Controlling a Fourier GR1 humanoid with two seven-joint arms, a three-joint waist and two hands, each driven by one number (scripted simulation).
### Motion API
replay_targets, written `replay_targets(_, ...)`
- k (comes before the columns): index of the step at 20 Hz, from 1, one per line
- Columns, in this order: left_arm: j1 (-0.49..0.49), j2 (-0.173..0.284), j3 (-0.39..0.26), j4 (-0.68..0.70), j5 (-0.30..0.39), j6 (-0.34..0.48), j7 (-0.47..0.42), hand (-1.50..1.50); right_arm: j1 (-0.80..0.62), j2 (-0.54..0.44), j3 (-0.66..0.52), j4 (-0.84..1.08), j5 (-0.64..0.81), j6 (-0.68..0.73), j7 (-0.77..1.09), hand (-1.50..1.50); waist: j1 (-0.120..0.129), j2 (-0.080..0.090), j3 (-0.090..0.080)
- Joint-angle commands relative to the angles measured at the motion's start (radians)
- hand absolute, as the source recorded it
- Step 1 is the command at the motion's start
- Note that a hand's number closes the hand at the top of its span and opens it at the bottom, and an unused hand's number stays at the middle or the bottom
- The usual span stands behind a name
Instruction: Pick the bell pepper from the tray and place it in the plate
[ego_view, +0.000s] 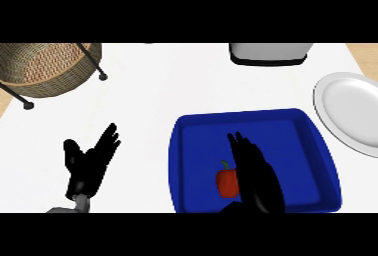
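Note:
A red bell pepper with a green stem lies in the blue tray, toward its near left part. My right hand hangs over the tray just to the right of the pepper, fingers straight and pointing away from me, open and holding nothing. It touches or nearly touches the pepper's right side; I cannot tell which. A white plate lies to the right of the tray, at the view's right edge. At the lower left my left hand rests open, fingers up.
A wicker basket on a black wire stand sits at the back left. A white and black appliance stands at the back, behind the tray. The white counter ends on wood at both sides.

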Motion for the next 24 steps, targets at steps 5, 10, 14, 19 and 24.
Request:
replay_targets(5, 0.009, -0.021, 0.022, -0.043, -0.028, -0.019, 0.045, 0.00, -0.059, 0.057, -0.086, 0.097, 0.034, 0.070, -0.021, -1.50, 0.002, 0.000, 0.000)
replay_targets(10, 0.045, -0.014, 0.038, -0.120, -0.028, -0.024, 0.079, 0.00, 0.043, 0.060, -0.027, 0.209, 0.096, -0.061, -0.117, -1.50, 0.003, -0.001, 0.000)
replay_targets(14, 0.011, -0.062, 0.028, -0.054, -0.077, -0.029, 0.055, 0.00, 0.042, 0.058, -0.081, 0.173, 0.072, 0.026, -0.132, -1.50, 0.000, 0.000, 0.000)
replay_targets(19, 0.018, -0.054, 0.037, -0.072, -0.087, -0.018, 0.074, 0.00, -0.047, 0.032, -0.084, 0.287, 0.102, 0.070, -0.215, 1.50, 0.002, 0.000, 0.000)
replay_targets(24, 0.053, -0.048, 0.065, -0.056, -0.075, -0.073, 0.047, 0.00, -0.026, 0.055, -0.093, 0.343, 0.179, -0.018, -0.257, 1.50, 0.002, 0.000, 0.000)
